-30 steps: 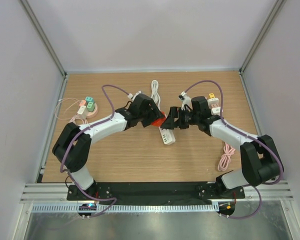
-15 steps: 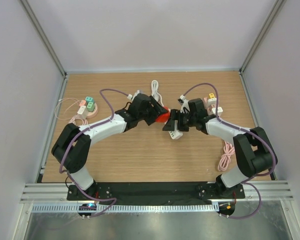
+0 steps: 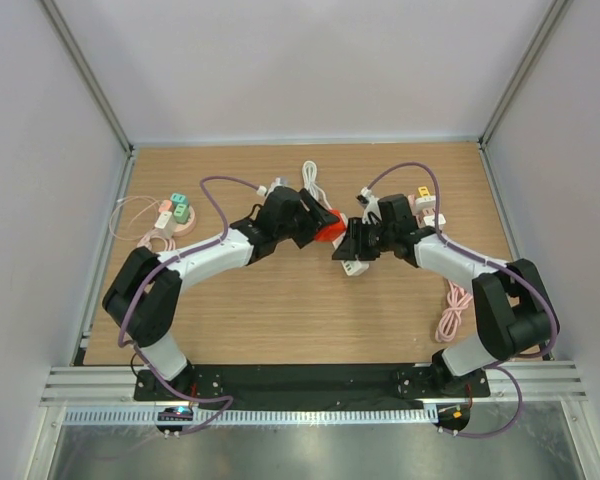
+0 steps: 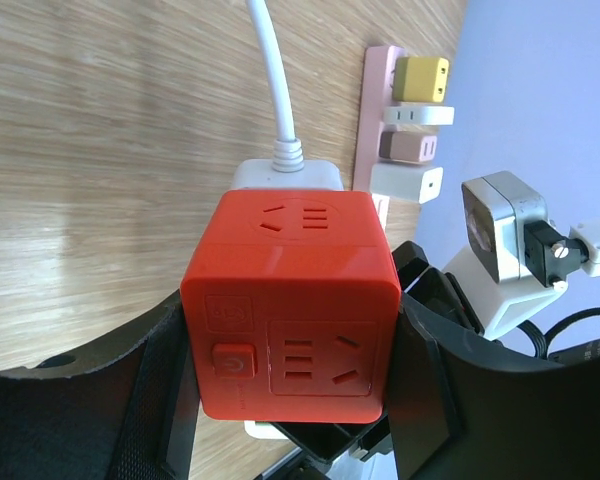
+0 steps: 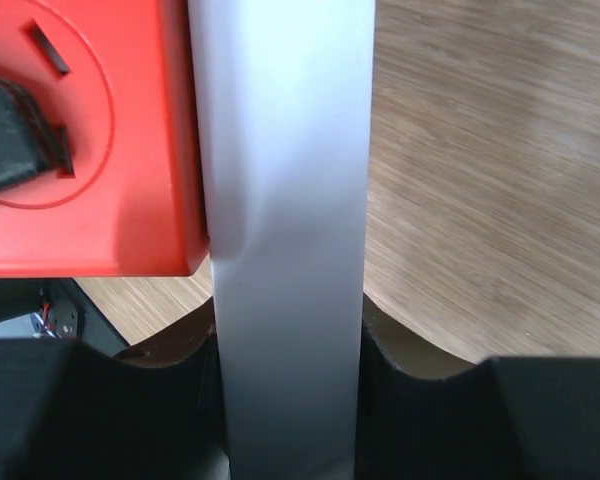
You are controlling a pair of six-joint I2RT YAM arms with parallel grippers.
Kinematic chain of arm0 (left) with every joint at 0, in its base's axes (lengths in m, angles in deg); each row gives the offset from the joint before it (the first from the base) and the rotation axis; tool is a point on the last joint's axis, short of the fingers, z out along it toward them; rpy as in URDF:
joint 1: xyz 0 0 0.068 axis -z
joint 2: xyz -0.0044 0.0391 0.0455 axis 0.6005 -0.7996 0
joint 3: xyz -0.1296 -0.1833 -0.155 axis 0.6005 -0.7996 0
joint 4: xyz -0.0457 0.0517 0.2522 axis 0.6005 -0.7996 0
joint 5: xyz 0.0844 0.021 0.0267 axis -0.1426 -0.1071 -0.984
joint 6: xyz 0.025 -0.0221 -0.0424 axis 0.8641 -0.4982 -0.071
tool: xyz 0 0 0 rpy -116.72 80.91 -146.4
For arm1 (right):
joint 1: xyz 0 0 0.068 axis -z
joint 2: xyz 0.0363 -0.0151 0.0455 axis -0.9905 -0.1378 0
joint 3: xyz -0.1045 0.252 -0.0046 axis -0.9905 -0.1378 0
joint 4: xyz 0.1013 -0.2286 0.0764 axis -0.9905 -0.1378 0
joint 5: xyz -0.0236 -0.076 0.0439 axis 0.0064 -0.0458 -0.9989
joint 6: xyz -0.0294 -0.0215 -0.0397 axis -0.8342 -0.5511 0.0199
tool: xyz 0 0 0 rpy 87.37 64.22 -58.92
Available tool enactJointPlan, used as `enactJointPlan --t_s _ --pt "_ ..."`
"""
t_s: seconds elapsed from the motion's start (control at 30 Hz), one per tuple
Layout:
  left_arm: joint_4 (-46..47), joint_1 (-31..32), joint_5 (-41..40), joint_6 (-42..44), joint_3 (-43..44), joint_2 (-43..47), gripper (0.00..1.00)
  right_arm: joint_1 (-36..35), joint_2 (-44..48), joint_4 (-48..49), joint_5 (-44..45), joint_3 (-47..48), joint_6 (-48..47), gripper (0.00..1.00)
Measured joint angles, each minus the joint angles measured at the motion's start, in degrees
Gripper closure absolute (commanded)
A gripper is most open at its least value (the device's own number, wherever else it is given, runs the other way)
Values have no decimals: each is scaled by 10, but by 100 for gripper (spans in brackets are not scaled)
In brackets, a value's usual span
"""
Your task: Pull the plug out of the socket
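Change: right tool (image 3: 354,250), spread and standing off 1 second back, has moved in and now pinches white socket (image 5: 285,200) across its flat sides.
Meaning: grip looks set, pull can start; plug not yet out.
Left tool (image 4: 295,395) clamps red cube plug (image 4: 290,290) over mid counter (image 3: 280,310), between both arms.
Socket: smooth white slab, flush against cube face, no gap visible.
Cube: glossy, 2 outlet faces showing, button on 1.

white socket (image 5: 285,200) cut off top and bottom, red cube's prongs hidden inside socket (image 5: 110,200)
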Motion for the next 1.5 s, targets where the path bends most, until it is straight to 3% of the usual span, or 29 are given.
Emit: enactJointPlan --t_s 0.47,0.73,1.1,1.27,1.37,1.5 --pt "16 0 17 23 0 6 100 22 5 -7 -18 7 -45 99" --pt "17 -26 101 43 1 7 100 28 5 -5 -32 8 -72 99" --pt "-22 -21 92 20 -2 40 100 28 20 -6 -45 8 -83 99" --pt "17 -47 169 24 -20 40 100 28 23 -4 -47 8 -84 99" --pt "55 -65 221 16 -52 50 100 53 22 -14 -11 4 -72 99" --pt "32 -70 214 33 -61 80 100 107 19 -23 42 -1 -56 99"
